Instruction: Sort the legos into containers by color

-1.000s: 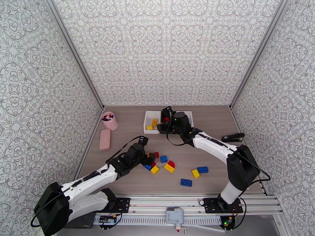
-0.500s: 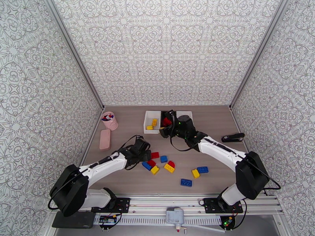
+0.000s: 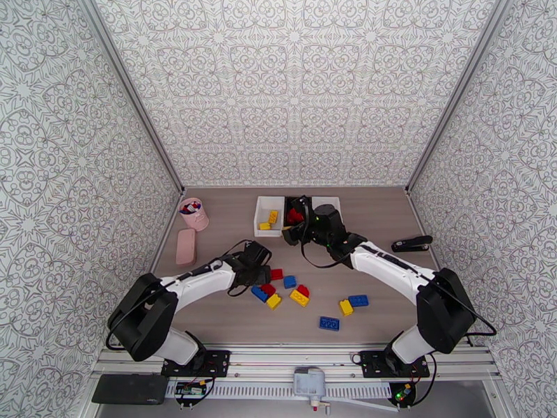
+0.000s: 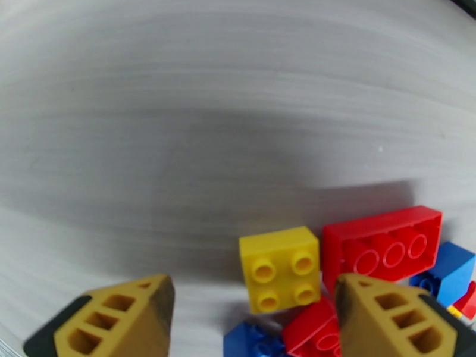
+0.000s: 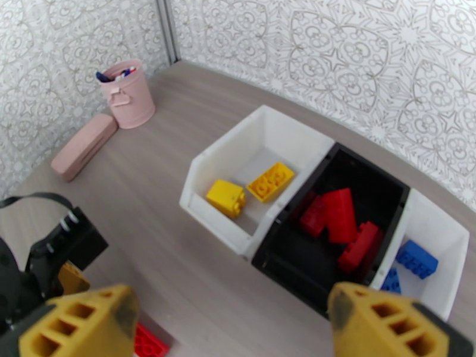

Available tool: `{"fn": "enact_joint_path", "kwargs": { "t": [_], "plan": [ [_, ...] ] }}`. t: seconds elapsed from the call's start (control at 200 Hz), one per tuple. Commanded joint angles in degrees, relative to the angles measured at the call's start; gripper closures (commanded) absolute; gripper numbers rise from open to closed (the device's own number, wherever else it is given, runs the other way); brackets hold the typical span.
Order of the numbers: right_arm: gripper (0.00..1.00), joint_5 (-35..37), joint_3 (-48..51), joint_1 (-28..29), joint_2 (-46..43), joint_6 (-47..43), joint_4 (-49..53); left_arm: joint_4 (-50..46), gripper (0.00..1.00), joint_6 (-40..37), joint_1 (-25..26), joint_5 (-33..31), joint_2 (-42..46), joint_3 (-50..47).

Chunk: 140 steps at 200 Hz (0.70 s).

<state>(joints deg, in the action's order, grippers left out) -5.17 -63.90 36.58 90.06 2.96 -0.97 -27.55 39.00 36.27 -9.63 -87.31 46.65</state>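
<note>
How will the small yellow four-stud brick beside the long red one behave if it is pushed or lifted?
The yellow brick looks like hard moulded plastic, so probably stiff and light. It lies flat, studs up, so it should slide on the table, not roll. The red brick sits right beside it, so a push that way may move both.

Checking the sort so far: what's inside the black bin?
Red bricks only, at least three, lie in the black bin. The floor strip behind its near wall is hidden by that wall.

No readable text or number (not even on lego (image 4: 279,268) studs)
</note>
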Motion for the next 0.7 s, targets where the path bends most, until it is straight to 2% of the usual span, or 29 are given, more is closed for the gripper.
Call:
{"fn": "enact_joint_path", "kwargs": {
  "t": [0.0, 0.225, 0.33, 0.505, 0.695],
  "plan": [
    [0.12, 0.4, 0.5, -0.3, -1.0, -0.6, 1.4, 0.3, 0.25, -0.6, 0.0, 1.5, -1.9, 0.7],
    [0.12, 0.7, 0.7, -0.3, -1.1, -0.7, 1.8, 1.8, 0.12, -0.9, 0.0, 1.9, -2.1, 1.1],
    [0.12, 0.7, 0.9, -0.3, -1.0, -0.6, 1.6, 3.0, 0.13, -0.3, -0.6, 0.6, 0.8, -0.6],
    [0.12, 0.2, 0.8, -0.4, -0.5, -0.1, 1.3, 5.7, 0.21, 1.9, -1.8, -0.3, 5.5, -3.7],
    [0.12, -0.7, 0.3, -0.4, -0.3, 0.0, 1.2, 4.6, 0.22, 2.0, -2.3, 1.4, 2.3, -2.4]
  ]
}}
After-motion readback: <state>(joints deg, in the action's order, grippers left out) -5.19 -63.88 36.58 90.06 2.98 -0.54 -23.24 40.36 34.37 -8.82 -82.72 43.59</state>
